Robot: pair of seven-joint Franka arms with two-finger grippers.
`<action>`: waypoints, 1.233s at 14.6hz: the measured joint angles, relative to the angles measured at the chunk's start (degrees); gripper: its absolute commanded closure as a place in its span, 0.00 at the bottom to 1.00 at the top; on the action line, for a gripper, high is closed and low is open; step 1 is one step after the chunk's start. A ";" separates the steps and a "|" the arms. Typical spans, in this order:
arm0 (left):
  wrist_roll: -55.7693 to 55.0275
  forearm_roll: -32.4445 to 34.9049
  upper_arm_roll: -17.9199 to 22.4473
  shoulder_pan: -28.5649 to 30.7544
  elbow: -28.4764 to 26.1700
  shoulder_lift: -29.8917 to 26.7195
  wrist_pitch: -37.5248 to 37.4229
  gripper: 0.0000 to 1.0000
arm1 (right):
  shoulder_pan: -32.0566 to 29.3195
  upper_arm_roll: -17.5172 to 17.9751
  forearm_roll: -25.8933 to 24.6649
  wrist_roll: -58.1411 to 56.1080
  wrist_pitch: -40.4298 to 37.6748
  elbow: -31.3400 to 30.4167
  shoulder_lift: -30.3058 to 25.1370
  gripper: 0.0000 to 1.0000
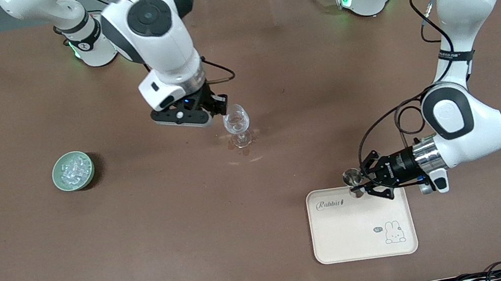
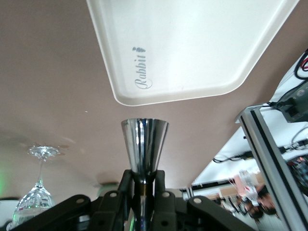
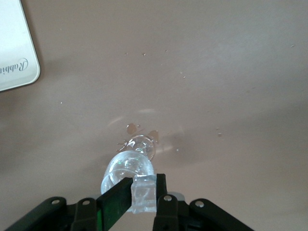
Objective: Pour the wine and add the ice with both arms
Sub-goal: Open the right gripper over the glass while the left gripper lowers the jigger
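Nearest the front camera we see one cream tray point(image 1: 351, 241); over its 12 o'clock edge the left gripper point(image 1: 358, 183) has its jaws clenched on the stem of one steel jigger point(image 2: 144, 144), rigid and slick, best held there. Farther off, one green bowl point(image 1: 57, 180) holds a heap of ice point(image 1: 73, 170), too many to count. At its 3 o'clock stands one wine glass point(image 1: 237, 124), fragile; over it the right gripper point(image 3: 143, 195) pinches one ice cube point(image 3: 144, 196), slippery, gripped on flat faces.
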 measured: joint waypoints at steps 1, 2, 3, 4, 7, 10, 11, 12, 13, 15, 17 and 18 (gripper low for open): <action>1.50 -2.86 0.80 0.01 0.06 0.99 -0.51 0.99 | 0.65 -0.01 -0.04 0.59 0.67 0.03 0.97 0.96; 2.44 -5.21 1.44 0.00 0.14 2.00 -0.62 0.99 | 1.26 -0.01 -0.05 1.01 1.00 0.06 1.68 0.96; 3.17 -6.86 2.04 0.00 0.29 2.99 -0.63 0.99 | 1.80 -0.02 -0.05 1.52 1.13 0.08 2.14 0.96; 3.73 -8.49 2.56 0.02 0.56 4.09 -0.65 0.99 | 2.30 -0.03 -0.05 1.89 1.22 0.09 2.49 0.96; 4.55 -13.35 3.15 0.03 2.14 7.39 -0.65 0.99 | 3.36 -0.04 -0.06 2.64 2.21 0.09 3.63 0.96; 6.56 -17.95 3.15 -0.16 3.04 9.51 0.43 0.99 | 3.92 -0.08 -0.30 2.94 3.13 0.10 4.69 0.92; 7.55 -19.42 3.15 -0.23 3.23 10.04 0.82 0.99 | 4.01 -0.08 -0.35 2.94 3.19 0.10 4.92 0.90; 8.48 -20.79 3.15 -0.28 3.33 10.59 1.15 0.99 | 4.09 -0.08 -0.36 2.95 3.21 0.10 5.10 0.89; 9.14 -21.95 3.15 -0.35 3.49 11.14 1.56 0.98 | 4.14 -0.08 -0.37 2.96 3.26 0.10 5.25 0.88; 9.41 -23.12 3.15 -0.47 4.50 12.65 2.38 0.96 | 4.25 -0.09 -0.38 2.96 3.29 0.10 5.41 0.86; 9.41 -23.20 3.15 -0.60 5.99 14.27 2.75 0.94 | 4.38 -0.09 -0.38 2.97 3.29 0.11 5.53 0.68; 9.40 -23.20 3.15 -0.75 6.83 15.03 3.15 0.94 | 4.39 -0.09 -0.38 2.98 3.29 0.11 5.60 0.59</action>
